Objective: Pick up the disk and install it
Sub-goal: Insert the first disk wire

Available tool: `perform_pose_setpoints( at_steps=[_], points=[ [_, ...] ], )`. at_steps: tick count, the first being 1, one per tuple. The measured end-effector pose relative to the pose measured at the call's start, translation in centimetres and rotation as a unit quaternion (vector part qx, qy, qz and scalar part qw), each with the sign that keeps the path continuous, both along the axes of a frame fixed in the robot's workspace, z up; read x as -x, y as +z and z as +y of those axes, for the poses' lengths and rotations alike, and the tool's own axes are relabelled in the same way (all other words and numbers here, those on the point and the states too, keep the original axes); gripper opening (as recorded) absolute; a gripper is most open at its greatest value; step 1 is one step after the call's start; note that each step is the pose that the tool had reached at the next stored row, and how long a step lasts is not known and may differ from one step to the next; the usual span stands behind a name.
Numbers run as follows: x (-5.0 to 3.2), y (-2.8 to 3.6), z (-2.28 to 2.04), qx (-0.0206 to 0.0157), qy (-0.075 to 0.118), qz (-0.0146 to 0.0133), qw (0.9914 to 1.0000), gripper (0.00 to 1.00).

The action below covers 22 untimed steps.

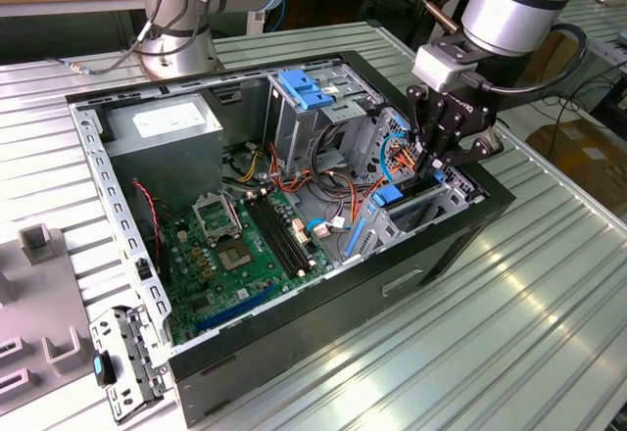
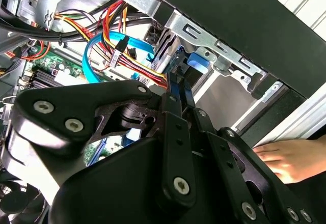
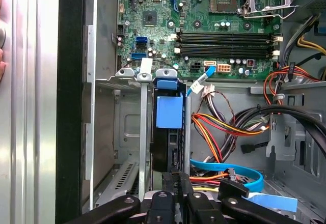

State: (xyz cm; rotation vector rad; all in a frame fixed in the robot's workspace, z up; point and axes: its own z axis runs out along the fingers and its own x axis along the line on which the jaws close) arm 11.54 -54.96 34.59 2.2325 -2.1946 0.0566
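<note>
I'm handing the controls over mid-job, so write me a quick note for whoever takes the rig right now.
Claw: shut on the edge of the black hard drive in its blue plastic carrier.
Position: the drive stands on edge between the rails of the grey metal drive bay, at the exterior view's right end of the open black computer case.
Done: drive picked up and brought into the bay slot.
Left: not released; whether it is fully seated cannot be told.
Caution: a person's hand is across a strip of table from the case wall.
</note>
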Motion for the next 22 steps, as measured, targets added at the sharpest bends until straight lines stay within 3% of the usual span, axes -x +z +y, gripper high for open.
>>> perform_pose_setpoints(
  at_steps=[2,8,22],
  points=[
    [-0.01,0.39,0.0,0.0002,0.0,0.0,1.0,0.16],
    [-0.03,0.39,0.02,0.0002,-0.007,0.0,0.99998,0.16],
    [-0.03,-0.38,0.08,0.0001,-0.008,0.002,0.99997,0.16]
  ],
)
